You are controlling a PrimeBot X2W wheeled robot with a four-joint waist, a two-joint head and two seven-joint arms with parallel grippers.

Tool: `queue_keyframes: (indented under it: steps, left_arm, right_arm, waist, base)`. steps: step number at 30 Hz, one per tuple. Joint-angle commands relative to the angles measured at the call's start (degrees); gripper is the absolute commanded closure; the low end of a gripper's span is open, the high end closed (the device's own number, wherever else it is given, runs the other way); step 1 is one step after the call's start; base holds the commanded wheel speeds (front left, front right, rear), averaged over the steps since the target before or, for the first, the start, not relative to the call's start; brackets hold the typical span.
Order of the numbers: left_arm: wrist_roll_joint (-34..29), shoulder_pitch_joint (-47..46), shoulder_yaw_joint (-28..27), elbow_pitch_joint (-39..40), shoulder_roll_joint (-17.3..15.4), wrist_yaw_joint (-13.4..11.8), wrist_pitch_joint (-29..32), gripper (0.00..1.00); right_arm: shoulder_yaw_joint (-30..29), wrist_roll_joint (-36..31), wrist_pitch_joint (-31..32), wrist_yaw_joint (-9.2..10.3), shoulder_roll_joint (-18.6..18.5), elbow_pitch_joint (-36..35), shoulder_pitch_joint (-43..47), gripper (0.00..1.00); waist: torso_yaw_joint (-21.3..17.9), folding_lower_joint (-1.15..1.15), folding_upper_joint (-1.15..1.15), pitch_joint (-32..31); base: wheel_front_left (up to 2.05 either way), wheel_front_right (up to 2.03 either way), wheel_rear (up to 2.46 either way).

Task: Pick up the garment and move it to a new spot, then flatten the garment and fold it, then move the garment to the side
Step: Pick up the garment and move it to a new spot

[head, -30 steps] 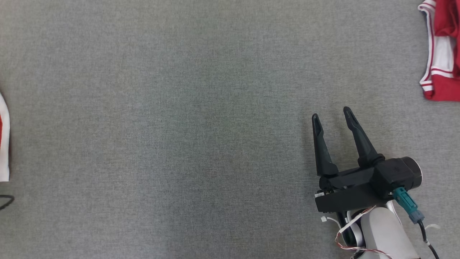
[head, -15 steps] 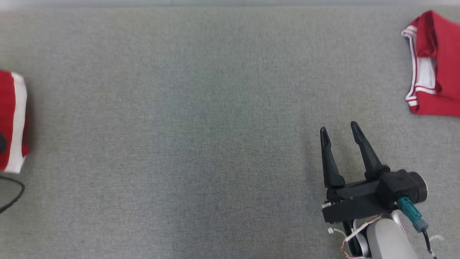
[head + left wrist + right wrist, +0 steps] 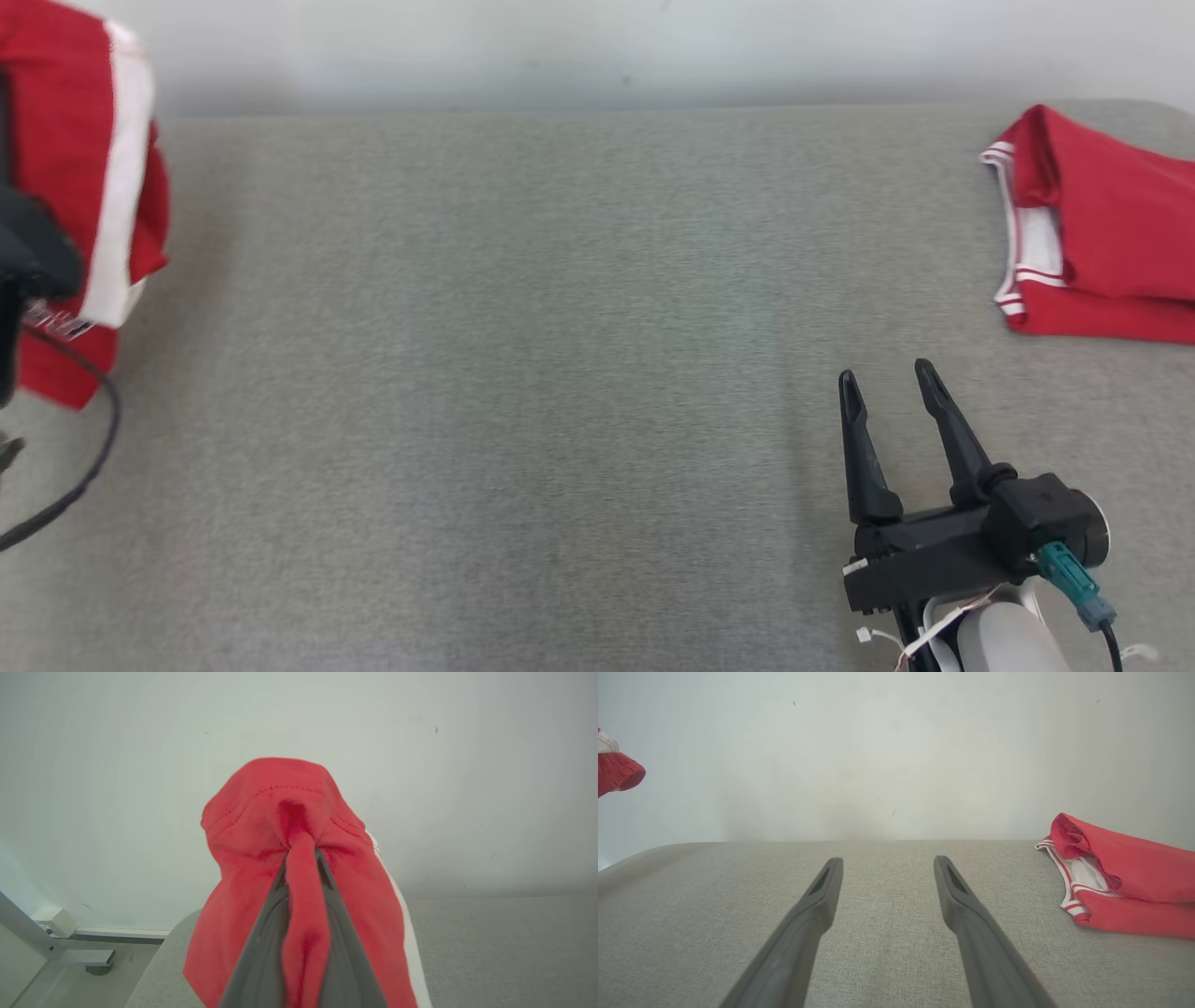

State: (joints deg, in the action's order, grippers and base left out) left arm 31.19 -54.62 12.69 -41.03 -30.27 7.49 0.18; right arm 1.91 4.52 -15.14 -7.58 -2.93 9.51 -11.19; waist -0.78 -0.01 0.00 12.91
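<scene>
a: left gripper [image 3: 301,854], how do its fingers stand?
b: together, pinched on a fold of the red garment [image 3: 261,812]. the cloth bunches over the tips and drapes down either side of them.
a: and where is the garment?
b: up in the air, hanging from that gripper over the far left corner of the desk [image 3: 560,373]. the head camera has it at the far left, red with a white stripe, crossing the desk's far edge and the pale wall [image 3: 597,47] behind. the right wrist camera catches a bit of it high on its left, against the wall, above the desk.
a: does its lower end touch the desk?
b: cannot tell. that end is blurred at the left edge.
a: right gripper [image 3: 885,373]?
b: by the desk's near right corner, fingers wide apart over bare grey cloth, pointing toward the far edge.
a: what lies beyond it?
b: a folded garment [image 3: 1111,243], red with white trim, lies flat at the far right corner, well apart from the right gripper. a dark cable [image 3: 112,425] loops by the left edge, below the held garment.
</scene>
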Motion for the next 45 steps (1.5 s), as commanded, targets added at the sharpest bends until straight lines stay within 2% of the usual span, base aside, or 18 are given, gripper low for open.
queue_keyframes:
  steps: [1,5,14,19,26,34,40,45]
  left_arm:
    - [0.37,0.08,0.25,1.66,0.86,-0.07,0.13,1.00]
    - [0.06,2.19,1.09,7.72,1.56,-0.92,0.58,1.00]
    - [2.07,6.78,2.83,20.61,5.90,-3.74,3.12,1.00]
    - [2.34,8.25,5.27,26.01,9.18,-4.76,4.40,1.00]
    - [2.71,11.17,9.18,30.03,13.72,-5.18,5.22,1.00]
    - [4.78,20.02,12.25,28.59,17.08,-5.55,3.85,1.00]
    - [5.74,26.84,13.60,23.54,18.38,-5.05,1.28,1.00]
    - [6.60,30.24,15.03,15.39,20.03,-3.88,-0.72,1.00]
  right_arm:
    - [0.03,0.59,0.00,0.13,0.11,0.09,1.02,0.00]
    - [0.16,1.28,0.01,0.13,0.11,0.11,1.57,0.00]
    - [-1.35,2.17,0.01,0.13,0.11,0.56,3.65,0.00]
    - [-1.67,2.54,0.01,0.13,0.11,0.60,4.49,0.00]
    - [-1.42,3.12,0.01,0.13,0.12,0.50,5.02,0.00]
    - [-0.35,3.80,0.01,0.13,0.11,1.51,4.63,0.00]
    - [0.09,3.66,0.01,0.13,0.11,2.03,4.26,0.00]
    - [0.72,3.01,0.01,0.13,0.09,2.37,4.09,0.00]
  waist:
    - [-2.00,0.01,0.00,-1.37]
    - [-5.28,0.01,0.00,-2.34]
    - [-11.88,0.01,0.00,-3.94]
    - [-13.87,0.01,0.00,-3.95]
    - [-14.48,0.01,0.00,-3.39]
    - [-14.33,0.01,0.00,-2.95]
    - [-14.18,0.01,0.00,-3.11]
    - [-13.77,0.01,0.00,-3.34]
  base:
    - [0.00,0.00,0.00]
    - [0.00,0.00,0.00]
    - [0.00,0.00,0.00]
    - [0.00,0.00,0.00]
    - [0.00,0.00,0.00]
    - [0.00,0.00,0.00]
    - [0.00,0.00,0.00]
    - [0.00,0.00,0.00]
